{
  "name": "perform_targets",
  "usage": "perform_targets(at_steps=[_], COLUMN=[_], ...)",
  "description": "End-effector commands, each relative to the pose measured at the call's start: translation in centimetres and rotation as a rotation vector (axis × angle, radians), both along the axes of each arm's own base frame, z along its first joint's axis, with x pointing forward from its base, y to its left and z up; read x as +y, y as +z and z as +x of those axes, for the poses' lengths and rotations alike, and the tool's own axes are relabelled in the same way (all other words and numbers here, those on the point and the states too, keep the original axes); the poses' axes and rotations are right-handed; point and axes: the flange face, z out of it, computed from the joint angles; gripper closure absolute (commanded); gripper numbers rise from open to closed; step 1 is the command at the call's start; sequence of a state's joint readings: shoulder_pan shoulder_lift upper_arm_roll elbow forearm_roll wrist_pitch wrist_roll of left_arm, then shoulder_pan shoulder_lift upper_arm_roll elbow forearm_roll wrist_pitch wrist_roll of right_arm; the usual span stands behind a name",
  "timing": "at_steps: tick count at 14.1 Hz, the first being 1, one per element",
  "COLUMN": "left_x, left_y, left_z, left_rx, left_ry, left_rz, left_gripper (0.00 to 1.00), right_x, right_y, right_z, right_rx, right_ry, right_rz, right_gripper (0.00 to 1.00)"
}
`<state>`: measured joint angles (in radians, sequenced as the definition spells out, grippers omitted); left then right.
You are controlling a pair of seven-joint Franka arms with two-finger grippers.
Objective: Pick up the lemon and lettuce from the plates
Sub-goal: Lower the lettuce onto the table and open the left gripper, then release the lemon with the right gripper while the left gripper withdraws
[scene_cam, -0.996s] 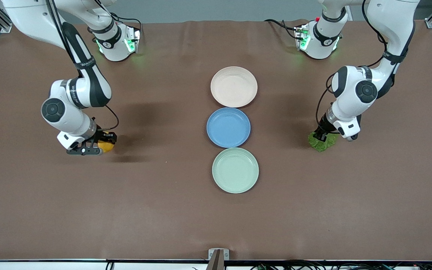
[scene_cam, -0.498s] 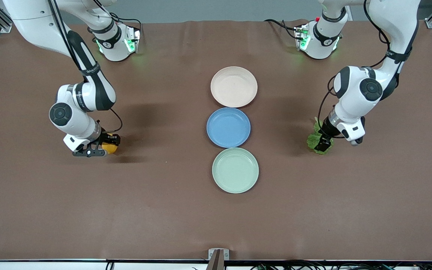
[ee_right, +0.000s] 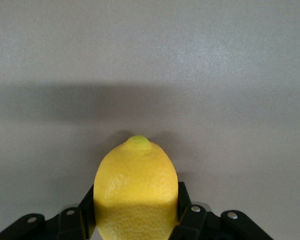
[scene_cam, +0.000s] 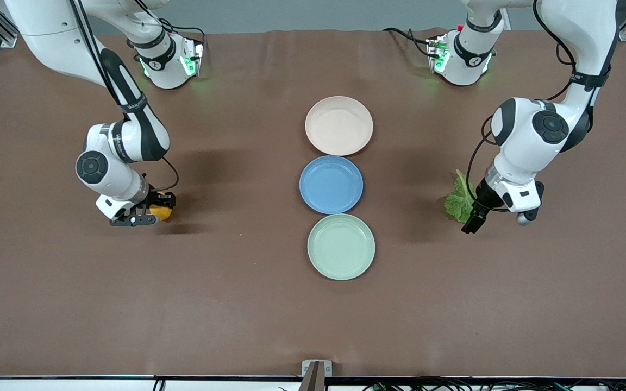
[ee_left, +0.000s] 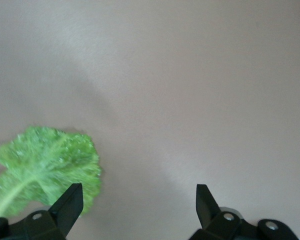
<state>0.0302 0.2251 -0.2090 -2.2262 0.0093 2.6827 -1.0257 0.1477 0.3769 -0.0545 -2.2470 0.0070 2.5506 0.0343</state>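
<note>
Right end effector grips lemon; lettuce lies released.

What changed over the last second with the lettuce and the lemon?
The left gripper opened and let go of the crinkled green lettuce leaf, which now lies on the brown table toward the left arm's end; the gripper has drawn away from it, fingers apart. The right gripper stays shut on the yellow oval lemon, shifted slightly toward the plates. The pink-beige plate, blue plate and mint green plate stayed empty and unmoved.

Left gripper spread wide, raised; right gripper clamped, low.
</note>
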Motion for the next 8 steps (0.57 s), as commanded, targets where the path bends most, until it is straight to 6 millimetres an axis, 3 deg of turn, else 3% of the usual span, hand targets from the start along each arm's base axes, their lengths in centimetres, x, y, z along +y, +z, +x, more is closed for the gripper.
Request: perform_targets(at_steps=[1, 5, 8], left_x=[0.4, 3.5, 5.4], left_y=[1.9, 4.5, 7.0], left_z=[0.0, 0.8, 0.9], left_rx=[0.072, 0.179, 0.245], left_ry=[-0.338, -0.686, -0.822], left_rz=[0.094, 0.139, 0.134], left_gripper=[0.01, 0.01, 0.01], right_x=[-0.3, 0.0, 0.0], right_y=[0.0, -0.2, -0.5], right_z=[-1.9, -3.3, -4.2], right_rx=[0.016, 0.036, 0.05], right_ry=[0.006, 0.014, 0.014], right_rz=[0.017, 0.018, 0.018], right_gripper=[0.98, 0.98, 0.97])
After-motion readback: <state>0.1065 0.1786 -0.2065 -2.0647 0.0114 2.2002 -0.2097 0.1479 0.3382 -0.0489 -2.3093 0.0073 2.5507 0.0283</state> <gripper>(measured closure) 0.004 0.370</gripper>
